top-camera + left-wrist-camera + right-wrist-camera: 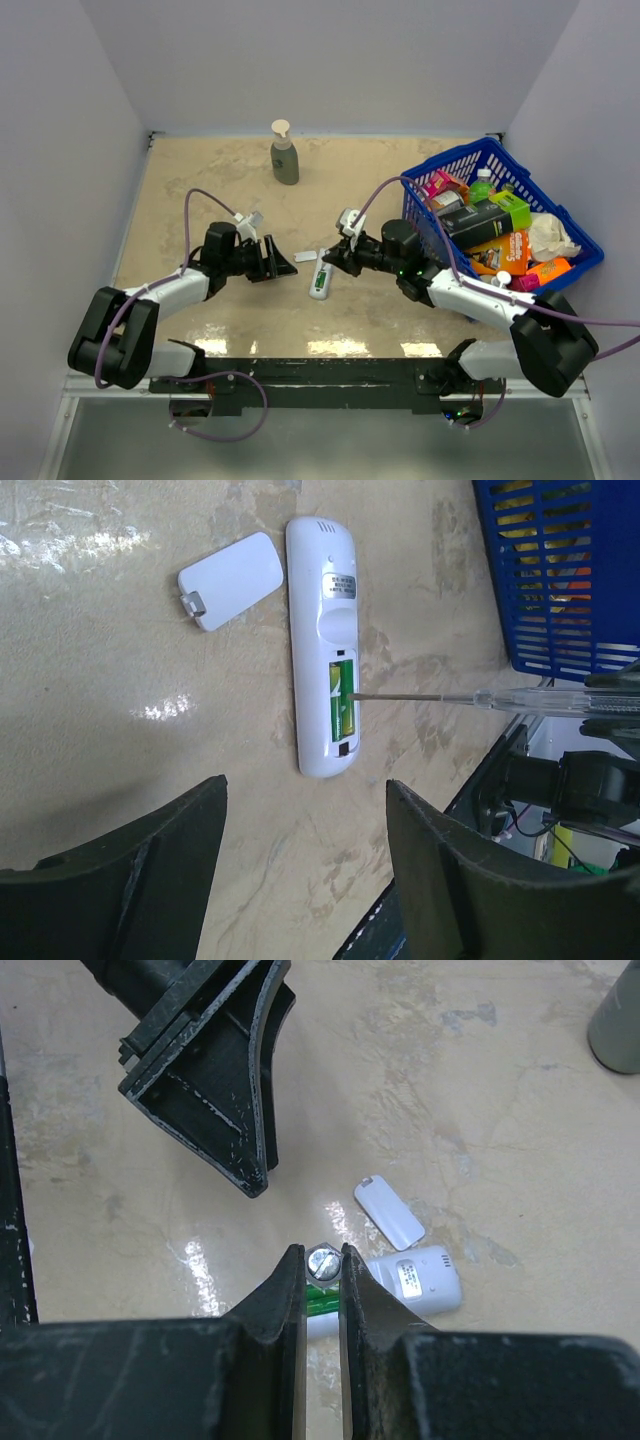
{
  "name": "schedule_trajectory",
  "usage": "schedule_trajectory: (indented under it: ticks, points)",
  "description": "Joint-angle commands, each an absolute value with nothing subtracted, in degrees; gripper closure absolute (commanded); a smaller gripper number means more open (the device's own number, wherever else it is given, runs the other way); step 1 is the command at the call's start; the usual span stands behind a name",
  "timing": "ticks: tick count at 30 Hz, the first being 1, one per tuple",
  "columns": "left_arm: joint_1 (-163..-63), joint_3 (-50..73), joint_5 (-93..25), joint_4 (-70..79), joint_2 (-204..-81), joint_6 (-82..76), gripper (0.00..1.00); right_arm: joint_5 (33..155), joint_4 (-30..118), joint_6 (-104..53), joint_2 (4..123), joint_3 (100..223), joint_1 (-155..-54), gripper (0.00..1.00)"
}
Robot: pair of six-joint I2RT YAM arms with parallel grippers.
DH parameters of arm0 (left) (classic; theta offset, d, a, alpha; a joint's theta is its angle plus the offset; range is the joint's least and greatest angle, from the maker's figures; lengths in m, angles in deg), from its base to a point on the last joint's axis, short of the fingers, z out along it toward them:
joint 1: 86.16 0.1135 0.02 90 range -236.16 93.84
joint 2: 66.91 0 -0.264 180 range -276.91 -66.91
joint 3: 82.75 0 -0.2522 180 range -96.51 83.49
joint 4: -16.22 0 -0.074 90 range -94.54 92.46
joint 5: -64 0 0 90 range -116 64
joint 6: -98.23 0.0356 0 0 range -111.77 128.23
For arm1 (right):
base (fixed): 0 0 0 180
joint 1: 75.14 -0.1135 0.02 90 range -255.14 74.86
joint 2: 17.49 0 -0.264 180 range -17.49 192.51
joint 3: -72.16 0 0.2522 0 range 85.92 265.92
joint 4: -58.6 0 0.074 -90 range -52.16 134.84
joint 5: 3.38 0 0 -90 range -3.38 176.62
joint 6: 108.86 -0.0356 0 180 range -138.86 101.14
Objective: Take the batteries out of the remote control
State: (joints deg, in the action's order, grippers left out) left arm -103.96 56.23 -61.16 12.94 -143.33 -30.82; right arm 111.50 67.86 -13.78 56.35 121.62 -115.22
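Roughly in the middle of the tan table (200, 200) lies the remote control (320, 281), back side up, its long axis running near to far. Its battery recess is uncovered, and the green batteries (343, 698) sit inside it, at the near end of the remote. A small silver label is stuck to the remote's back beyond the recess, but its print is too small to read. The flat white cover (230, 580) lies on the table just beside the remote's far end, on the left. The right gripper (322, 1278) has its fingers pressed together on a slim screwdriver (440, 698), whose thin shaft reaches in from the right with its tip at the batteries. The left gripper (305, 790) hovers left of the remote with its fingers spread wide, holding nothing. At the far right stands a blue basket (440, 165) packed with bright boxes and bottles; their printed wording cannot be made out. A grey-green pump bottle (285, 158) stands upright near the far edge, well apart from the remote.
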Motion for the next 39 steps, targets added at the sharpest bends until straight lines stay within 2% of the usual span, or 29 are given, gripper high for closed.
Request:
schedule_trajectory:
  ticks: [1,17,21,25,31,33,34,39]
  points:
    - [-104.35,56.69,-61.86,14.68,-141.35,-30.88,0.32,109.91,67.42,-12.0,54.93,121.95,-115.31,1.0]
    - [-104.44,55.89,-61.24,12.83,-140.91,-30.09,0.32,107.45,66.36,-10.95,58.53,122.39,-117.07,1.0]
    - [-104.44,55.81,-60.72,12.92,-140.91,-30.18,0.32,106.13,67.6,-11.21,58.36,121.42,-118.38,0.93]
    - [-104.7,55.63,-60.63,13.53,-141.08,-30.53,0.32,105.43,66.55,-11.83,58.88,121.25,-119.87,0.76]
    - [-105.4,55.02,-60.45,14.59,-142.4,-31.14,0.32,102.01,66.11,-15.16,57.13,120.02,-120.32,0.68]
    - [-106.02,54.67,-60.37,15.11,-143.02,-31.41,0.32,99.99,65.67,-16.39,56.51,119.75,-120.32,0.71]
    - [-106.19,54.58,-60.28,15.38,-143.45,-31.49,0.32,99.28,65.32,-16.75,56.42,119.67,-120.32,0.78]
    - [-107.6,53.87,-59.84,16.7,-145.13,-32.28,0.32,94.01,66.37,-20.25,55.11,117.65,-120.32,0.99]
